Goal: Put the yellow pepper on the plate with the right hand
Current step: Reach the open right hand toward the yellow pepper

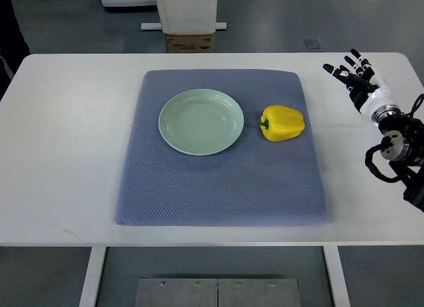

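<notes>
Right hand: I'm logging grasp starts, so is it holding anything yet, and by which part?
Nothing. The right hand is open, apart from the yellow pepper.

We see a white table (59,154) on pale legs, a blue-grey quilted mat (218,187) spread over its middle, grey floor (66,22) beyond, a white pedestal (187,8) over a cardboard box (189,43), even, soft light.
</notes>
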You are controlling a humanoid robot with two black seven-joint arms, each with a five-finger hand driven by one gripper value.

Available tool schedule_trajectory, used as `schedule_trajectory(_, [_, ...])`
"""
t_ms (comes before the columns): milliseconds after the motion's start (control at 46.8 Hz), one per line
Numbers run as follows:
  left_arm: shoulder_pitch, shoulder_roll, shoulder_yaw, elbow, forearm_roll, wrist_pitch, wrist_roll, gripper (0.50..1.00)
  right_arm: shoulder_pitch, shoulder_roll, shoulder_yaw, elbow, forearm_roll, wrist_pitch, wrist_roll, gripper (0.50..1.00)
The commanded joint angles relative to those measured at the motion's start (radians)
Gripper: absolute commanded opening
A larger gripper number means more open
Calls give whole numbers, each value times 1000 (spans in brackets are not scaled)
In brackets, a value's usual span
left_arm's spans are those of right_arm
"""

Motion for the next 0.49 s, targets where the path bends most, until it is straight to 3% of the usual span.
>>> schedule_trajectory(0, [0,0,0,0,0,0,0,1000,19,-22,-68,8,-7,-1,4,998])
schedule_trajectory(171, [0,0,0,2,0,0,0,1000,63,-115,-223,69,-28,18,10,1000])
schedule_trajectory(471, [0,0,0,0,0,-2,0,1000,86,-313,-318,375,-229,33,58,1000])
